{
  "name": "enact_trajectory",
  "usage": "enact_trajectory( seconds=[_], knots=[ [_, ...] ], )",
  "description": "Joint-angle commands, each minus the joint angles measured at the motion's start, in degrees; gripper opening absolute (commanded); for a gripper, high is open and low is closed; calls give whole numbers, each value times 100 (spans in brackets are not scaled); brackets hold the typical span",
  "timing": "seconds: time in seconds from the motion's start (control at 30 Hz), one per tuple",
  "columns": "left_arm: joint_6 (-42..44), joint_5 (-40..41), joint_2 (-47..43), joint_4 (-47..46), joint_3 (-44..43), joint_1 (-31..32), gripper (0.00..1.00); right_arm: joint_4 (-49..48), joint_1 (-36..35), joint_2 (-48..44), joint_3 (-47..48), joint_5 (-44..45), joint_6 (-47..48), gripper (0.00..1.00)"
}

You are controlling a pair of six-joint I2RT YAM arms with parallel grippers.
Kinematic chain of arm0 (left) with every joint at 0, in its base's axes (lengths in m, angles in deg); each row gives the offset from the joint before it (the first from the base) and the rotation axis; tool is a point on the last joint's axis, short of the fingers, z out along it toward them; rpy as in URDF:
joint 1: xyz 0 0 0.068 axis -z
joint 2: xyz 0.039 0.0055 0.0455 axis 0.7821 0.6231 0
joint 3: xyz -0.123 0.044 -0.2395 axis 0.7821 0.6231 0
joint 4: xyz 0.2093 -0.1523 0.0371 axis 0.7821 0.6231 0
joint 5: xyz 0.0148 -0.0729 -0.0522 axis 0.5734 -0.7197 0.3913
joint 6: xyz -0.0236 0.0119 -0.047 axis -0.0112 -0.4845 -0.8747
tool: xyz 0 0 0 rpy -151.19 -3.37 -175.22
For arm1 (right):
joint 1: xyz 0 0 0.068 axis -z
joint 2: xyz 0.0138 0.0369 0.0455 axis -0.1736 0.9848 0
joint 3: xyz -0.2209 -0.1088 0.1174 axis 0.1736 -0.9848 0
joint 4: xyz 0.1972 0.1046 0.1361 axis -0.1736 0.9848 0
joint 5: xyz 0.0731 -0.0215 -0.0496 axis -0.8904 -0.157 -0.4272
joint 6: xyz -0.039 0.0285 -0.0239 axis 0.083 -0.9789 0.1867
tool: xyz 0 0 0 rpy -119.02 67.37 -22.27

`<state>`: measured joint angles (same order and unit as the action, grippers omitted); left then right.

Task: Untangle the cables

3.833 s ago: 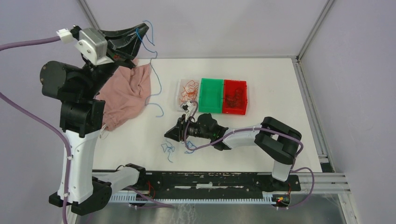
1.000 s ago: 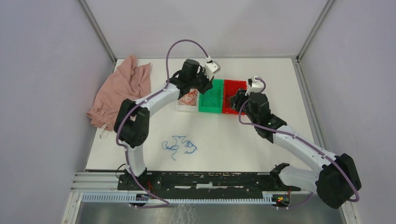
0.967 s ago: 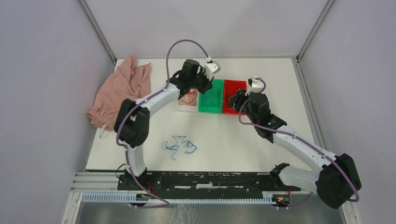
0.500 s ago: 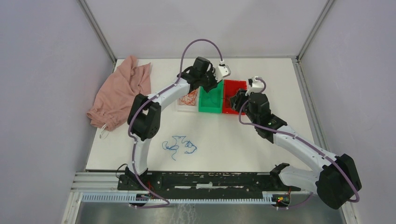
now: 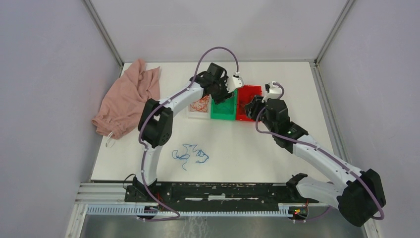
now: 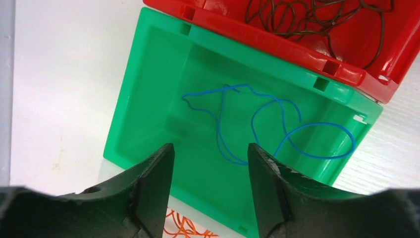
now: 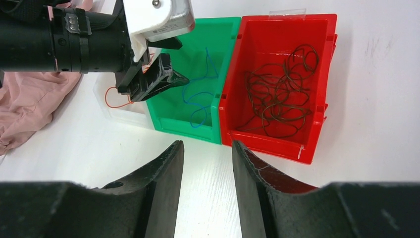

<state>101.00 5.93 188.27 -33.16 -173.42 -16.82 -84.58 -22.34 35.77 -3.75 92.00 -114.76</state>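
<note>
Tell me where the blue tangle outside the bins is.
Top view: the blue tangle lies on the white table, left of centre toward the near edge, in front of the clear bin.

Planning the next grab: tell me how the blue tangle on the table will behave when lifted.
The blue tangle is thin, loose curls, so it probably lifts floppy and light. Its strands overlap, so several may rise together.

The white table (image 5: 257,153) carries a pink cloth (image 5: 126,96) at its far left corner. A clear tray (image 5: 198,114), green bin (image 5: 223,117) and red bin (image 5: 250,90) stand touching in a row at far centre. The blue cables (image 5: 190,154) lie tangled nearer, well apart.
</note>
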Motion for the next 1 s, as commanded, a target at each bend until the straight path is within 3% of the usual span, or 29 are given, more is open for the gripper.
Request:
enact_trajectory(
  seconds=[0.0, 0.23, 0.43, 0.57, 0.77, 0.83, 0.97],
  knots=[
    [63, -292, -631, 395, -479, -154, 67, 0, 25, -202, 313, -148, -39, 48],
    [-727, -1686, -1619, 1230, -791, -935, 83, -472, -206, 555, 546, -1821, 148, 55],
    [-666, -2753, -2993, 1409, 600, -1961, 89, -80, -1434, 1995, 1331, -2486, 628, 57],
    [-656, -2934, -3824, 1067, 1544, -2527, 91, 115, -2256, 2716, 1589, -2132, 551, 60],
    [-726, -2671, -4331, 1128, 2132, -2807, 91, 173, -3125, 3395, 1601, -1220, 569, 62],
    [-852, -2562, -4412, 1141, 2212, -2842, 91, 205, -3181, 3689, 1673, -1019, 435, 56],
    [-1409, -1986, -4423, 1067, 2292, -2884, 87, -495, -3147, 3826, 1335, -638, 212, 24]
  ],
)
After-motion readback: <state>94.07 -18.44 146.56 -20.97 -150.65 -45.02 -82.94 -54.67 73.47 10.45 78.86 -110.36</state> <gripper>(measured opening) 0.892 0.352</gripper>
